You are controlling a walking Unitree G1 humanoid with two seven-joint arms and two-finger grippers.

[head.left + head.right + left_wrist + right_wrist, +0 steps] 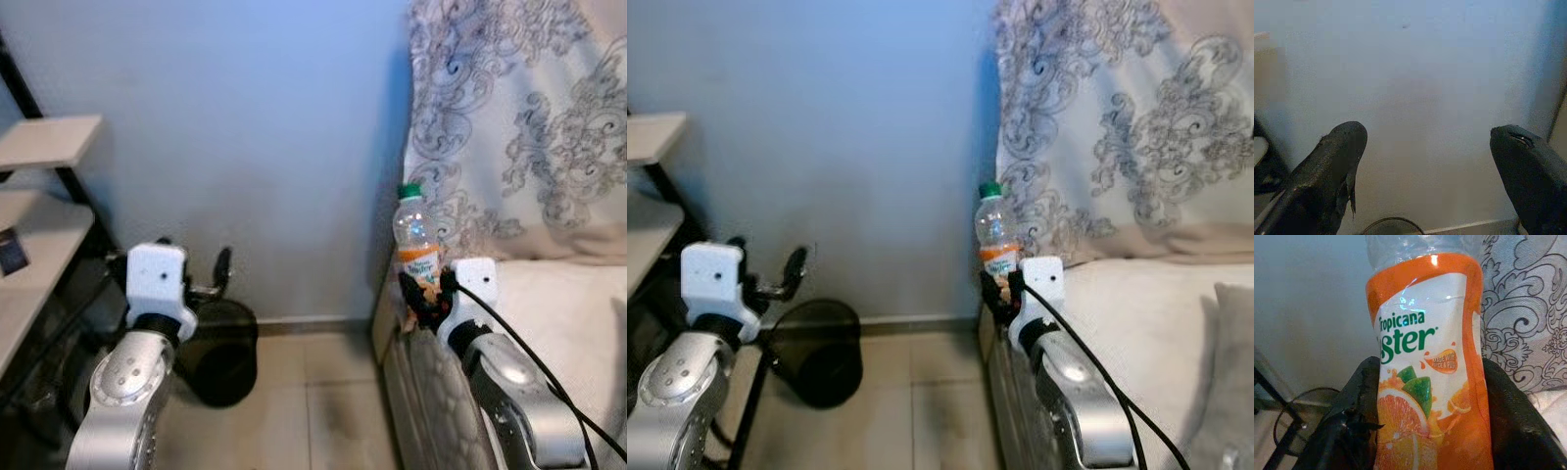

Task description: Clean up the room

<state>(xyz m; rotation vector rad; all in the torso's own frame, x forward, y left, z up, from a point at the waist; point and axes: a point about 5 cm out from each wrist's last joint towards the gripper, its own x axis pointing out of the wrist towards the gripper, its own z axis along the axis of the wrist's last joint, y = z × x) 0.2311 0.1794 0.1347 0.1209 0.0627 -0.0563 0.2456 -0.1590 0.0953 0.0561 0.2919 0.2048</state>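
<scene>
A: What is nearest the camera?

B: 2 silver arms. The right gripper (428, 291) has its 2 black fingers closed on the lower body of a plastic bottle (416, 237), orange Tropicana label, green cap, held upright just over the edge of a bed (568, 294). The bottle looks empty, so it is probably rubbish being carried off.

A: And the left?

B: The left gripper (1430, 161) is raised with its fingers spread wide and holding nothing, likely kept free.

A: What lies beyond?

B: A black mesh bin (223, 352) stands on the floor below the left gripper, against a pale blue wall (255, 127). It is the likely drop point. A patterned curtain (519, 117) hangs behind the bed, with shelves (44, 142) at far left.
</scene>
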